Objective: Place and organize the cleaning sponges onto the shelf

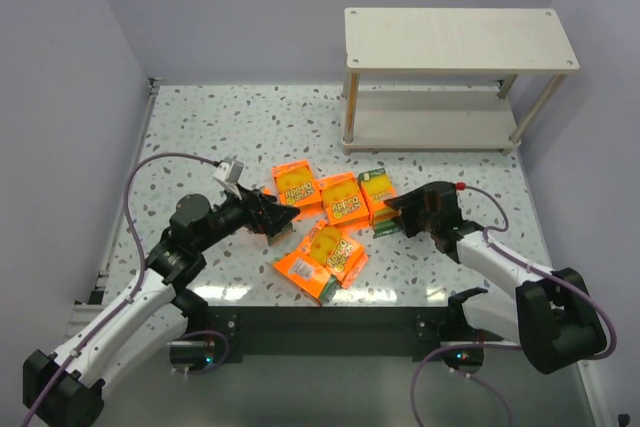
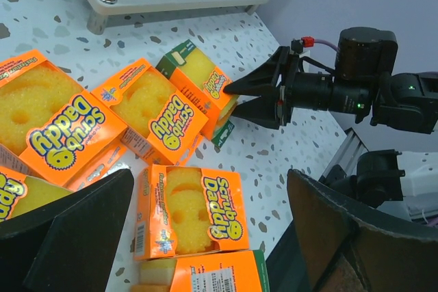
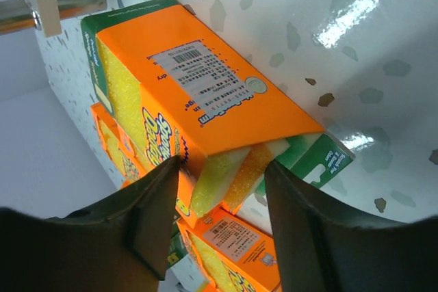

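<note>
Six cleaning sponges (image 1: 343, 197) lie clustered mid-table, short of the shelf (image 1: 460, 39). Left wrist: left gripper (image 2: 211, 176) spread wide above the packs. Right wrist: right gripper (image 3: 222, 169) straddles one pack's end; whether it is clamped cannot be told.

Bright, even overhead light fills all three views, leaving only a soft, pale shadow on the surface (image 1: 300, 117) beneath the shelf (image 1: 460, 37). Well to the near side of the shelf, white glare patches sit on the glossy surface. In both wrist views the jaws loom dark and blurred, while print on the cleaning sponges (image 2: 171, 117) stays sharp.
</note>
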